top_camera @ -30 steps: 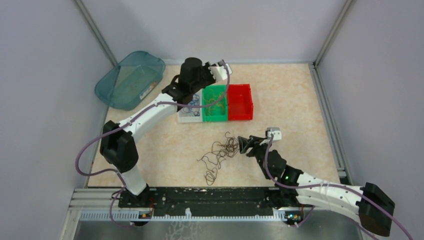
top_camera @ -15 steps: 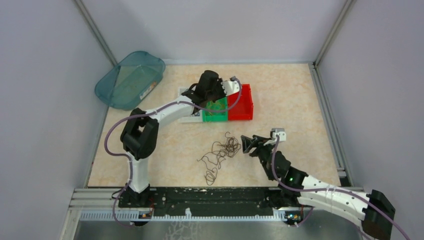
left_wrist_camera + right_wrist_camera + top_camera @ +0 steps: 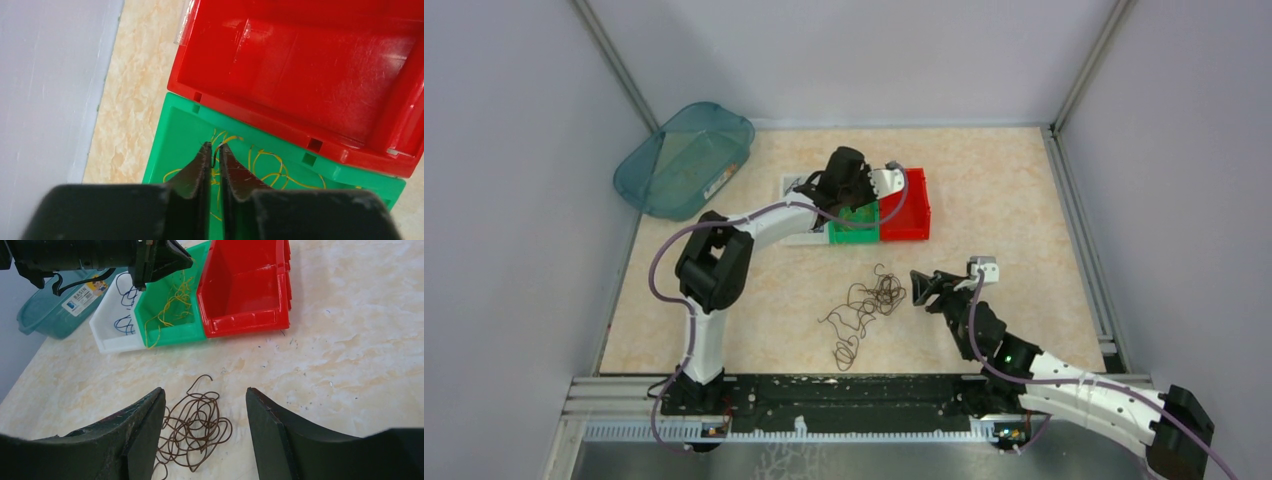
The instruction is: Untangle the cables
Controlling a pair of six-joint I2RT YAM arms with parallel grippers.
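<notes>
Top external view: a beige marbled worktop point(image 3: 1004, 200) is recorded, walled in by grey panels. A teal basin point(image 3: 686, 160) is tipped against the wall at the worktop's 10 o'clock corner.

Three open bins are set in a row, touching, toward 12 o'clock of the worktop's centre. The red bin point(image 3: 912, 215) is placed at 3 o'clock of the green bin point(image 3: 175, 335). The white bin point(image 3: 120, 346) is placed at its 9 o'clock. No strands are seen in the red bin.

The left arm is stretched over the row, and the left end effector point(image 3: 214, 150) is held above the green bin. In the left wrist view its fingers are nearly together, with only a thin slit between them. A fine strand is seen at the tips. Whether it is gripped cannot be told.

The right end effector point(image 3: 204, 391) is released, with its fingers spread wide and nothing between them. It is held low, at 3 o'clock of the dark brown cables point(image 3: 884, 295) and just beside them, apart from the strands.

Those cables are laid loose on the bare worktop as one tangle of curls, at 6 o'clock of the green bin and well apart from it. The yellow cables point(image 3: 265, 165) are coiled inside the green bin. The blue cables point(image 3: 125, 325) are lodged in the white bin.
</notes>
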